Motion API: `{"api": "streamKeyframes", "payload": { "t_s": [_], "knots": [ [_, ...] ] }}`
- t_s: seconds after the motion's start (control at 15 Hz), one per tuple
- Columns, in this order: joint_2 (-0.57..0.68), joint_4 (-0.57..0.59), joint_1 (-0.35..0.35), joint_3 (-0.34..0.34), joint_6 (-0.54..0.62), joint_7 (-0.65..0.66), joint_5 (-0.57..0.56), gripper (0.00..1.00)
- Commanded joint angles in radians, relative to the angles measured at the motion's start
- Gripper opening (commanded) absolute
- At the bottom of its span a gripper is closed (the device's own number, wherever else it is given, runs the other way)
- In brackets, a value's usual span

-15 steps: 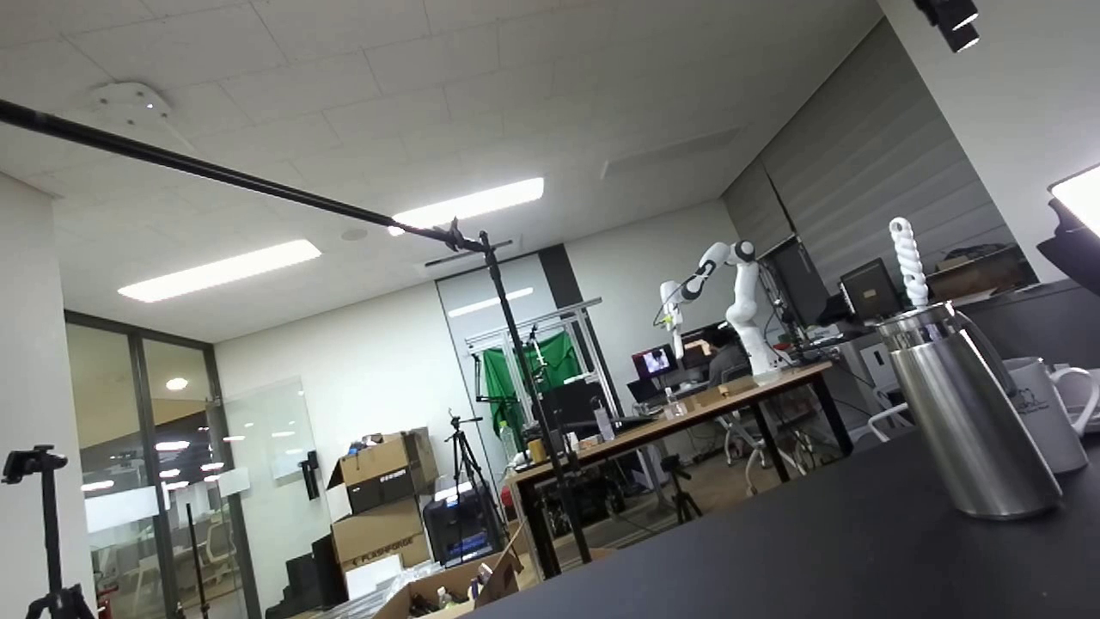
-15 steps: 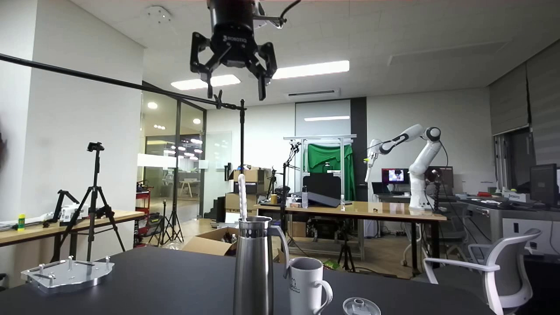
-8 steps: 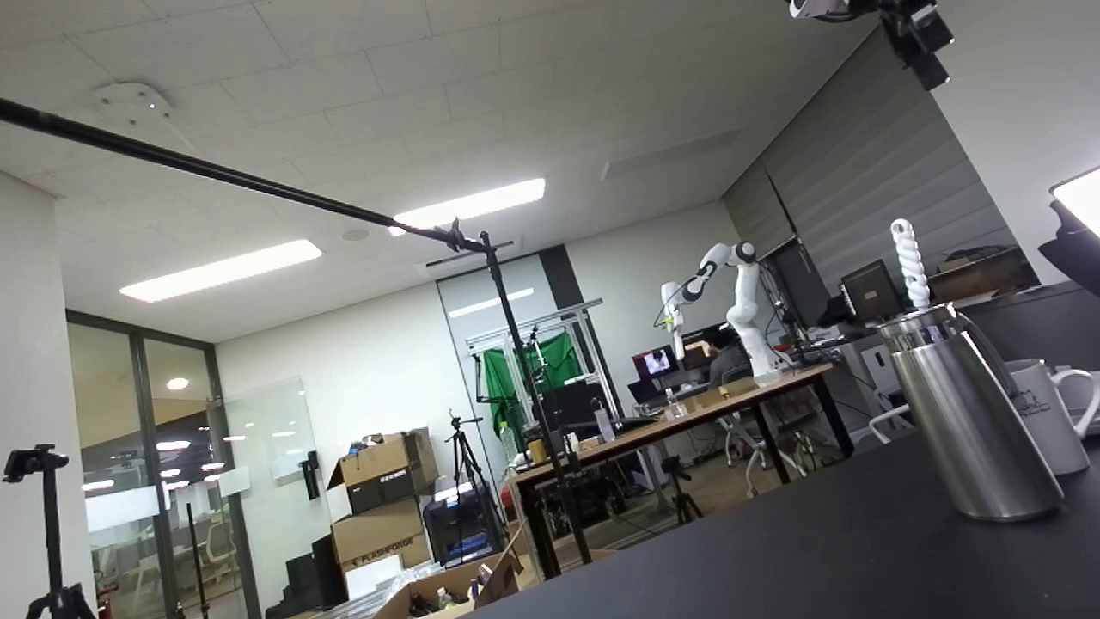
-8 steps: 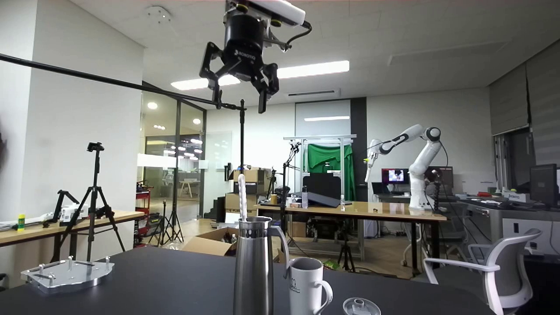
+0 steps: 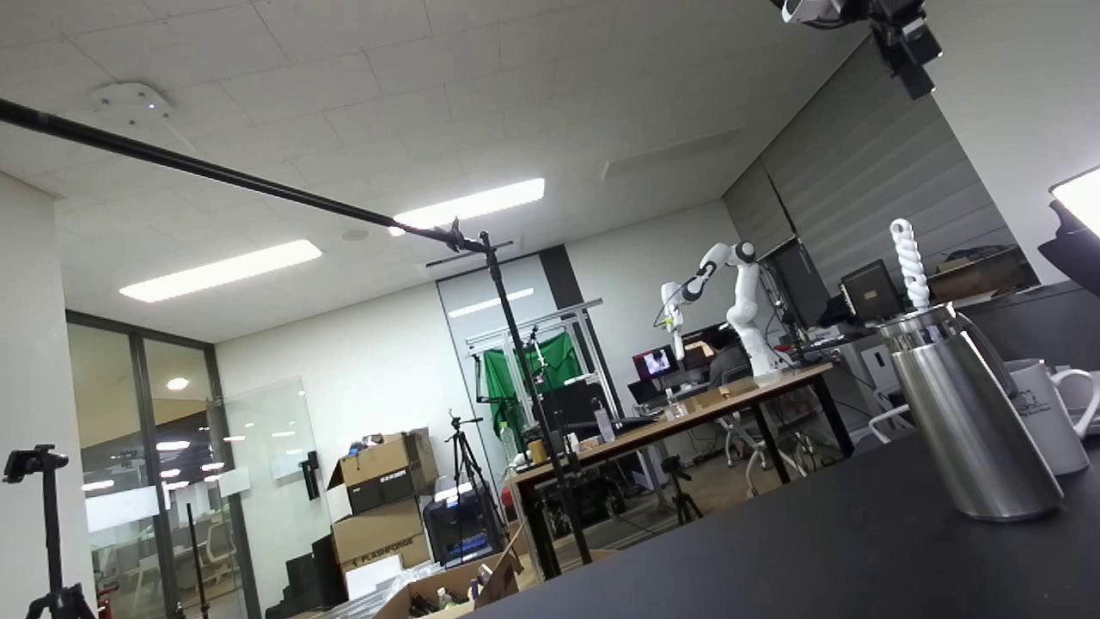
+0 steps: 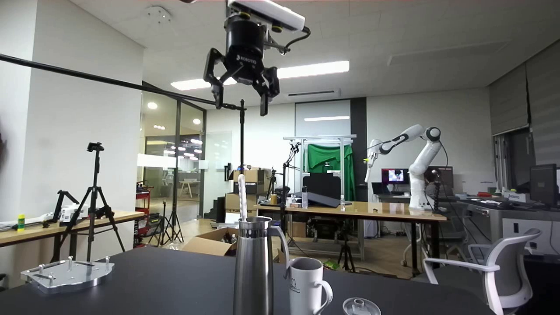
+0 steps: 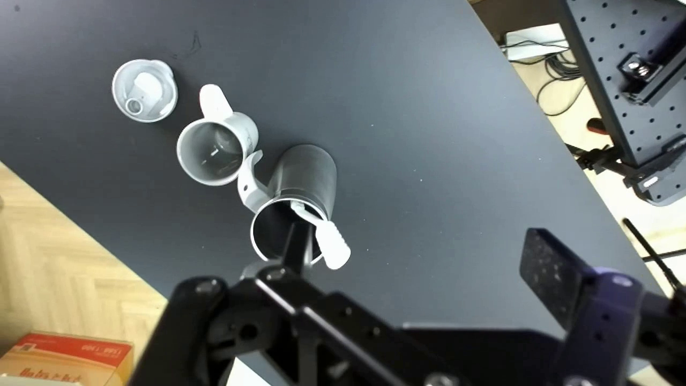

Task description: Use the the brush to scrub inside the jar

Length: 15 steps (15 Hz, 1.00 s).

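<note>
Pincer (image 6: 241, 109), black, two-fingered, spread wide and empty, hangs above a slim white brush (image 5: 912, 268) in a tall grey metal jar (image 5: 971, 421): likely the pre-grasp step, calling for descent.

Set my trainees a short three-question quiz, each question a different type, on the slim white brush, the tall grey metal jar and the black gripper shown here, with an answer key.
1. True or false: the slim white brush sticks up out of the tall grey metal jar.

2. Which of these is closest to the jar? A: the round translucent lid. B: the white cylindrical mug. C: the silver metal plate.

3. Short answer: are the jaws of the black Robotiq gripper apart or together, and do they hold anything?

Key: 1. True. 2. B. 3. Apart, and they hold nothing.
</note>
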Motion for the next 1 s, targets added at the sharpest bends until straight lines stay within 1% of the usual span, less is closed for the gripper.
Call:
{"api": "streamKeyframes", "payload": {
  "t_s": [0.0,0.2,0.4,0.6,0.73,0.8,0.93],
  "knots": [
    [0.074,0.012,-0.017,0.035,0.117,-0.060,0.038,1.00],
    [0.143,0.001,-0.021,0.063,0.209,-0.094,0.062,1.00],
    [0.200,-0.008,-0.033,0.090,0.245,-0.114,0.069,1.00],
    [0.237,-0.020,-0.052,0.111,0.257,-0.117,0.052,1.00],
    [0.244,-0.033,-0.068,0.123,0.248,-0.033,0.012,1.00],
    [0.241,-0.049,-0.076,0.129,0.269,0.057,-0.031,1.00],
    [0.230,-0.076,-0.086,0.137,0.299,0.171,-0.080,1.00]
  ]
}}
